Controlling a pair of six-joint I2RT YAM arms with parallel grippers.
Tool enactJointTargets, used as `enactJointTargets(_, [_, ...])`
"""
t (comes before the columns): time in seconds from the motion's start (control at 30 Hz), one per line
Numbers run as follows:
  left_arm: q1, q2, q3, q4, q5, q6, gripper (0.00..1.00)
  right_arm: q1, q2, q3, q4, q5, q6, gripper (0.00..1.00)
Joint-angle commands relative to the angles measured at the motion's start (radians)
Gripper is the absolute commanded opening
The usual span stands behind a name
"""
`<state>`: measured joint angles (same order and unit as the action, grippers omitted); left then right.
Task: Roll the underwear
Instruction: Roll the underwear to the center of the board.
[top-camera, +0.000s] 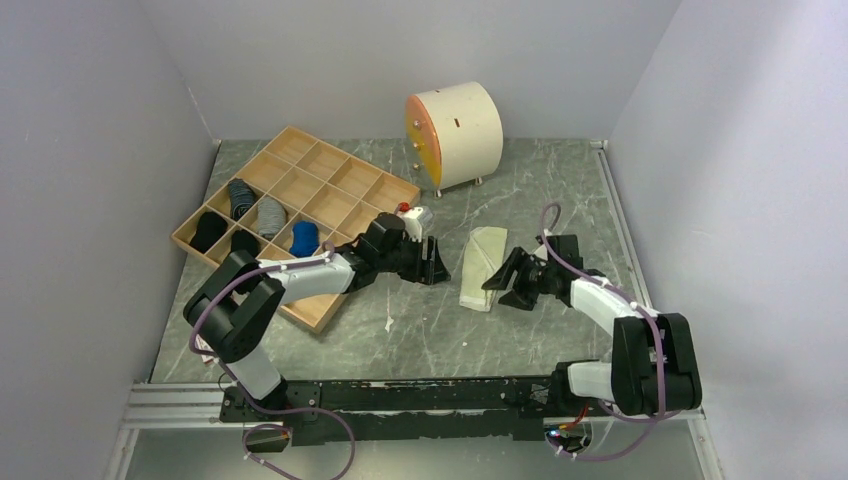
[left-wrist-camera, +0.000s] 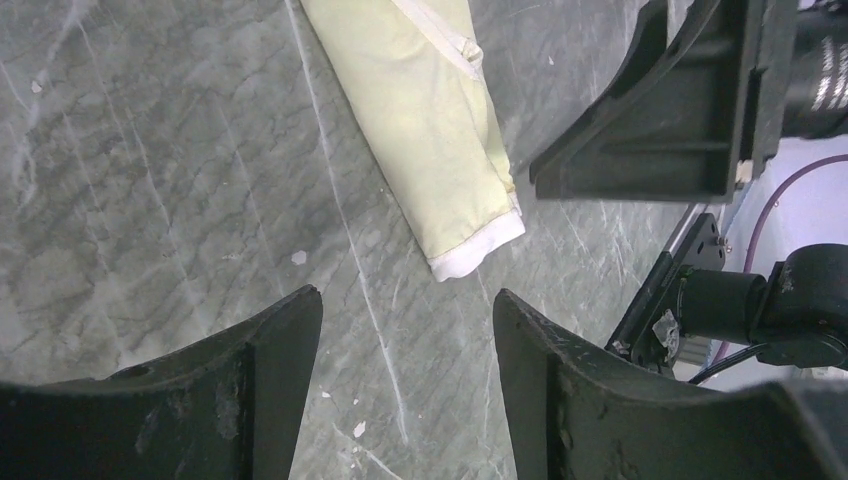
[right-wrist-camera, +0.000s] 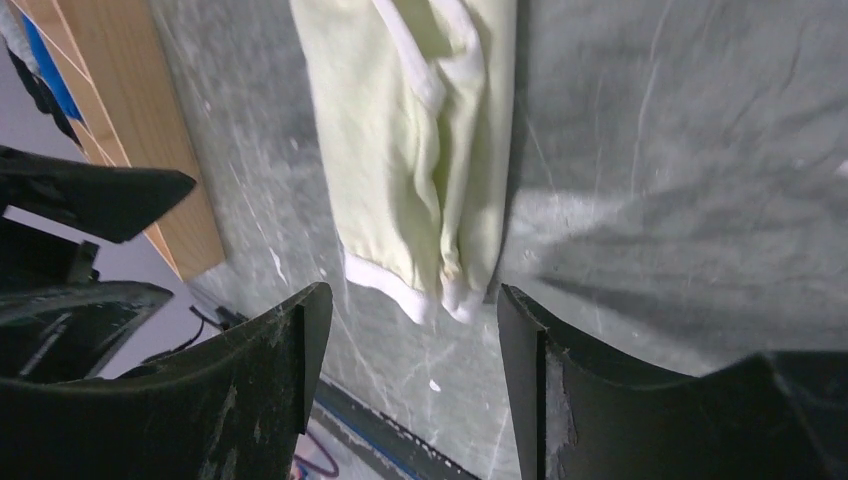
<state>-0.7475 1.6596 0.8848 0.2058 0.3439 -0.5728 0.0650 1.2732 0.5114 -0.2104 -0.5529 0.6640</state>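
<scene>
The underwear is pale yellow with white trim, folded into a long narrow strip on the grey marbled table. It also shows in the left wrist view and in the right wrist view. My left gripper is open and empty, just left of the strip; in its own view the strip's near white end lies just beyond the fingertips. My right gripper is open and empty at the strip's near right corner; in its own view the white hem lies just ahead of the open jaws.
A wooden compartment tray with several rolled dark, grey and blue garments stands at the left, its edge in the right wrist view. A round cream drum with an orange face stands at the back. Grey walls close both sides.
</scene>
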Motion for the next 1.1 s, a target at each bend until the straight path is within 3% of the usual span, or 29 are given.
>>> enactJointTargets(0.0, [-0.001, -0.034, 0.017, 0.023, 0.025, 0.0, 0.68, 0.018, -0.02, -0.028, 0.035, -0.047, 0.057, 0.66])
enactJointTargets(0.13, [0.0, -0.038, 0.016, 0.018, 0.024, 0.002, 0.68, 0.029, 0.021, -0.039, 0.024, -0.022, 0.056, 0.65])
enactJointTargets(0.63, [0.0, -0.022, 0.03, -0.002, 0.026, 0.005, 0.67, 0.033, 0.139, -0.103, 0.102, 0.032, 0.059, 0.46])
enactJointTargets(1.07, [-0.006, 0.056, 0.044, 0.037, 0.101, -0.037, 0.67, 0.035, 0.129, -0.136, 0.132, 0.039, 0.064, 0.21])
